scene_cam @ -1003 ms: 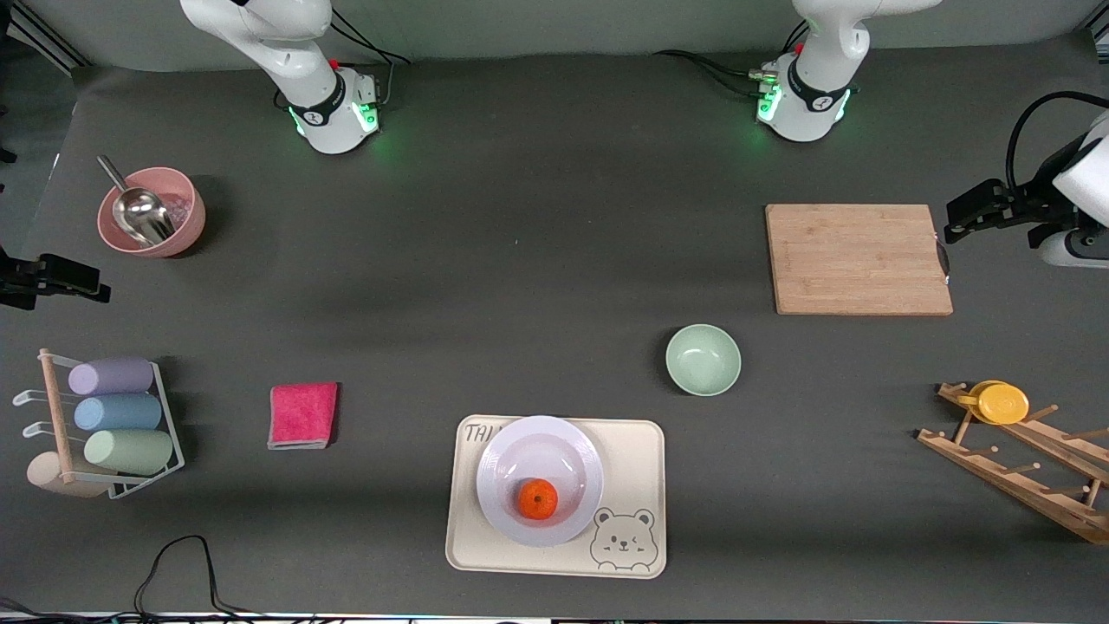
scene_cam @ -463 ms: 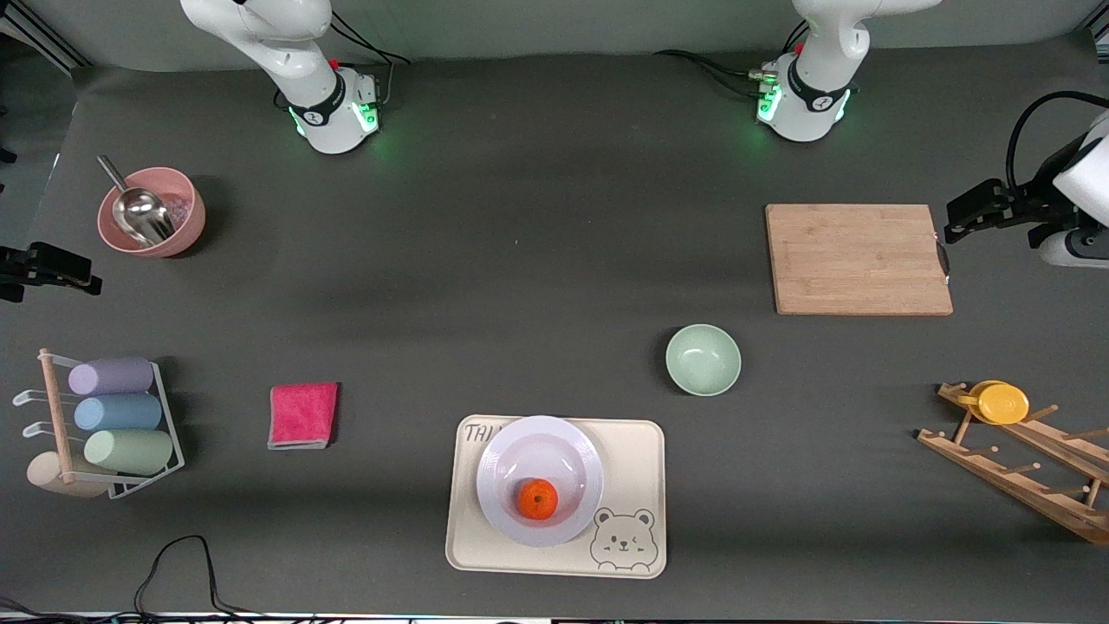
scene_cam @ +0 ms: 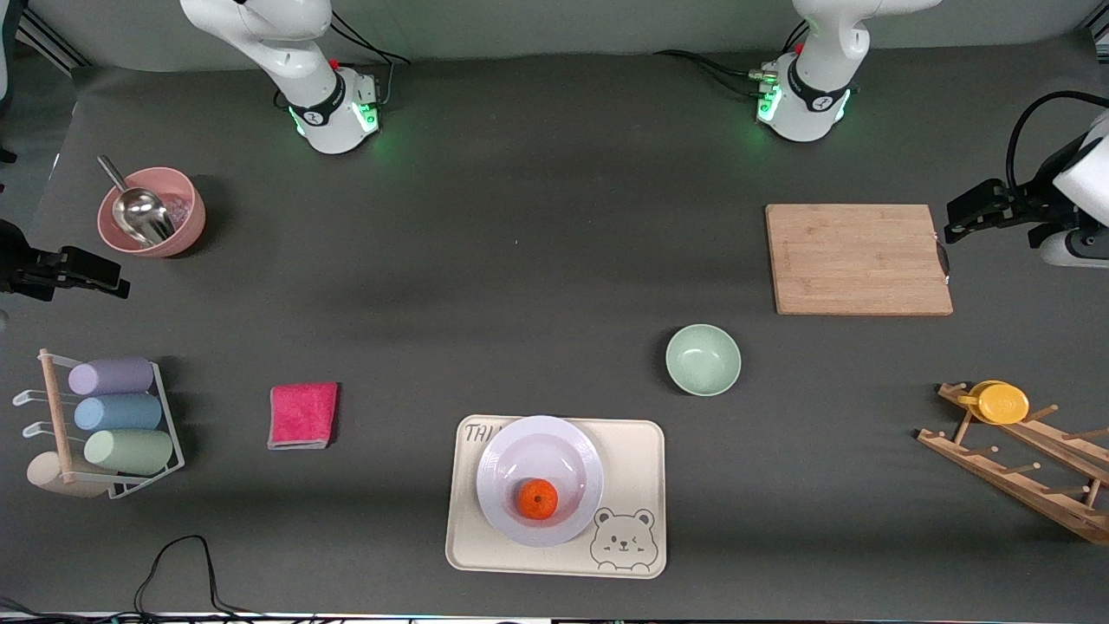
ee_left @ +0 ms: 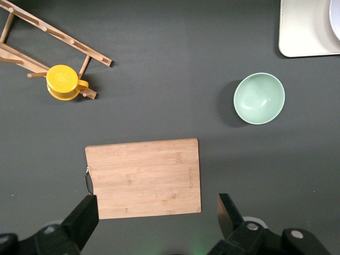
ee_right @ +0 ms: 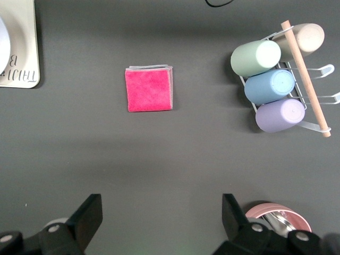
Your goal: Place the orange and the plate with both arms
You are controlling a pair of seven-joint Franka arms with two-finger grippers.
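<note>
Right now the orange (scene_cam: 538, 500) sits in the plate (scene_cam: 511, 451), which rests on the cream bear-printed tray (scene_cam: 637, 451) at the table's edge nearest the front camera. The left end effector (ee_left: 156, 220) hangs wide open and empty over the bamboo cutting board (scene_cam: 858, 258). The right end effector (ee_right: 162, 220), equally wide and empty, hangs over bare table near the pink bowl (scene_cam: 186, 217).

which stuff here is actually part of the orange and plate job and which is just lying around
For the job: orange, plate, left gripper, right gripper, both open.

Just lying about: cream tray, green bowl, cutting board, pink cloth, pink bowl with scoop, cup rack, yellow cup.
</note>
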